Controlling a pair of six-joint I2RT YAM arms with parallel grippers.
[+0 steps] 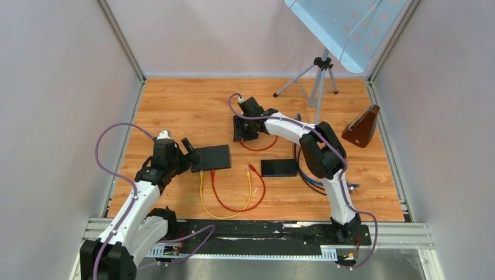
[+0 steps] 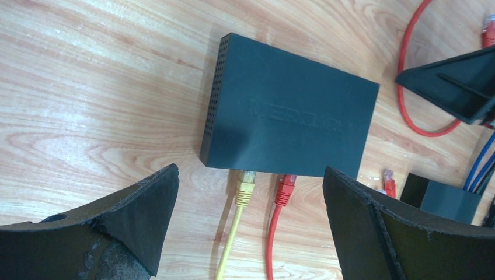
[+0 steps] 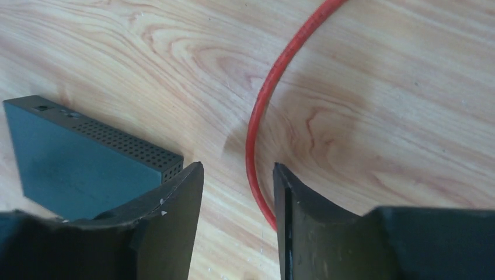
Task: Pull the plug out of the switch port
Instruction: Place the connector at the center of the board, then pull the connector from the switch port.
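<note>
A black switch [image 1: 211, 156] lies on the wooden table, with a yellow plug [image 1: 202, 173] and a red plug [image 1: 212, 172] in its near-side ports. In the left wrist view the switch [image 2: 289, 114] is ahead, with the yellow plug [image 2: 245, 188] and red plug [image 2: 285, 189] side by side. My left gripper [image 2: 251, 173] is open and empty, with the jaws standing wide either side of both plugs and short of them; it is at the switch's left end in the top view [image 1: 190, 153]. My right gripper [image 1: 242, 128] is behind the switch, slightly open and empty [image 3: 238, 169], over a red cable [image 3: 257, 116].
A second black switch [image 1: 278, 167] with blue cables [image 2: 478, 166] lies to the right. The free ends of the yellow and red cables [image 1: 249, 169] lie between the two switches. A tripod [image 1: 318, 76] and a brown wedge-shaped object [image 1: 362, 125] stand at the back right.
</note>
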